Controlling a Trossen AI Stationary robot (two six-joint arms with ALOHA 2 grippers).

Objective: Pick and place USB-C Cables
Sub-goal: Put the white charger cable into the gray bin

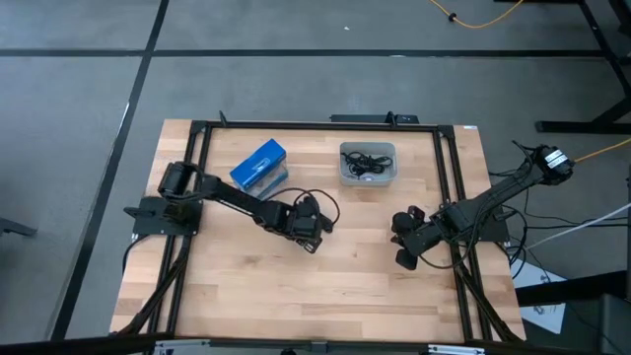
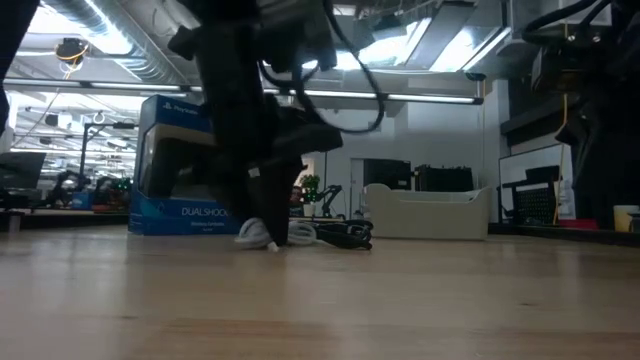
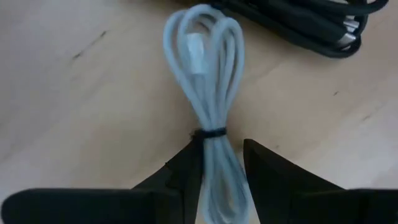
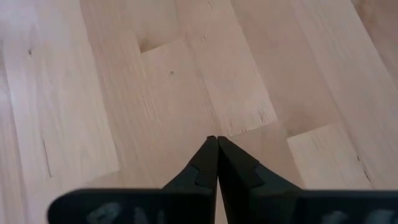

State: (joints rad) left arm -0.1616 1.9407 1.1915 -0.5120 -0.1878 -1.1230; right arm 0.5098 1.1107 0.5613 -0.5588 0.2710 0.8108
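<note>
Pale silver-white bundled cable with black tie band, black coiled cables, blue cardboard box, light striped wooden table.

This was a lab or workshop. The wooden table stood on grey floor marked with black tape lines, upper left. In the low view, ceiling strip lights, ducts and cluttered benches filled the background.
</note>
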